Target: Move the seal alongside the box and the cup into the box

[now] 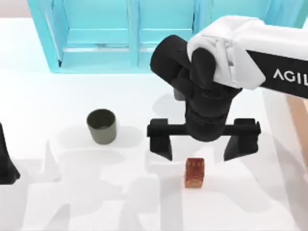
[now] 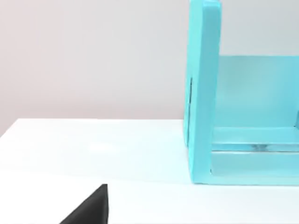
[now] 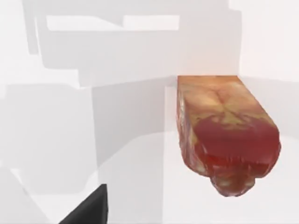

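The right gripper [image 1: 198,149] hangs with fingers spread wide over the seal [image 1: 195,172] (standing free on the tabletop), so an off-centre descent could topple it.

- The seal [image 1: 195,173] is reddish-brown and glossy; the right wrist view shows its skin [image 3: 227,135] mottled, pale tan at one end, deep red at the other
- The cup [image 1: 101,126] is dark olive-grey, darker inside
- The right gripper [image 1: 198,148] is black, on a white and black arm
- The shelf cabinet [image 1: 130,36] is turquoise, with paler shelves
- The bench [image 1: 57,202] is white, crossed by grey shadows
- A tan strip [image 1: 299,120] at the right edge is possibly the box
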